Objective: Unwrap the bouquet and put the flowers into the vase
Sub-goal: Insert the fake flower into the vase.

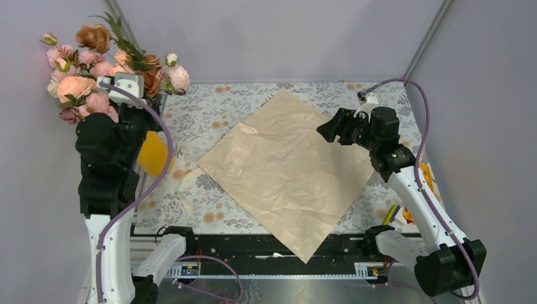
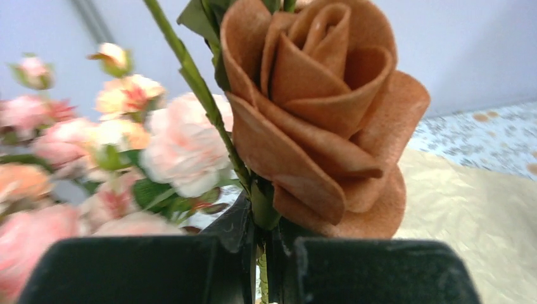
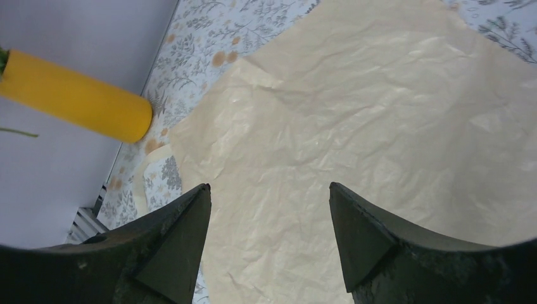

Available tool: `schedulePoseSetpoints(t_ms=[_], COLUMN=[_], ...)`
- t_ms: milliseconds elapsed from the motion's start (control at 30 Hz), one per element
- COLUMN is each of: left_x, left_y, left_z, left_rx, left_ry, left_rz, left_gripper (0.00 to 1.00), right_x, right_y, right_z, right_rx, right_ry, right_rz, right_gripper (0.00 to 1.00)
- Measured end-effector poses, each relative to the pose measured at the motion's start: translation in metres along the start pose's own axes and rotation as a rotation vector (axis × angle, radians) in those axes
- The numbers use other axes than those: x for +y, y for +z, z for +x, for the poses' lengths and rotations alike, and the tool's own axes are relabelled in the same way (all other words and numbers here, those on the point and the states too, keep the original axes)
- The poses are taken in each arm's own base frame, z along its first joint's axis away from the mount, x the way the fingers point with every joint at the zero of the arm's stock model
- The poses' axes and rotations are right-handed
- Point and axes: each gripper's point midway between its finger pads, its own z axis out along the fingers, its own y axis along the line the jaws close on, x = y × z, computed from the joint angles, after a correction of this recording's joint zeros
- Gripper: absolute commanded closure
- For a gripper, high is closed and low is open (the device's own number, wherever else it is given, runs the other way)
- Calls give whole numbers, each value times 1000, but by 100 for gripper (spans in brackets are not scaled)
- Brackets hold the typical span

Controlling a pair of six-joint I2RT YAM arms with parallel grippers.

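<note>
My left gripper (image 2: 269, 244) is shut on the thin green stems of the flowers. A brownish rose (image 2: 316, 120) stands just above its jaws. In the top view the flowers (image 1: 152, 66) are raised at the back left, over the left arm. The yellow-orange vase (image 1: 154, 154) stands just right of that arm, partly hidden by it. It also shows in the right wrist view as the vase (image 3: 76, 95). The bouquet's crinkled wrapping paper (image 1: 285, 164) lies spread flat mid-table. My right gripper (image 1: 328, 130) hovers open over the paper's right part, with nothing between its fingers (image 3: 269, 188).
A big bunch of pale pink and peach roses (image 1: 76, 88) fills the back-left corner beside the held flowers. Beige ribbon strips (image 1: 185, 202) lie on the patterned tablecloth left of the paper. Small orange and yellow items (image 1: 405, 214) sit at the table's right edge. Grey walls close in on the sides and back.
</note>
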Motion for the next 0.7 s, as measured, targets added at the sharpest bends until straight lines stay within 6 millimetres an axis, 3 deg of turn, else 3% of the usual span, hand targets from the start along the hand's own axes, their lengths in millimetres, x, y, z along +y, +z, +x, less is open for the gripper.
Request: schedulePoseSetpoints(t_ms=[200,400,567,700], left_x=[38,73,93,95], left_y=[-37,-64,-67,-61], left_z=[-32,-43,-44,-50], left_rx=[-53,-90,-142,-185], left_ry=[22,34,57,61], left_rz=[-219,-436,-558,-570], left_gripper=[100,100,100,100], right_x=[-21,-33,-36,-37], right_y=[-3,0,1,1], right_z=[-4,16,21,21], right_rx=[-15,23,28,26], right_ry=[43,93,124,135], right_rz=[39,36,17,5], right_gripper=[26,26,27,27])
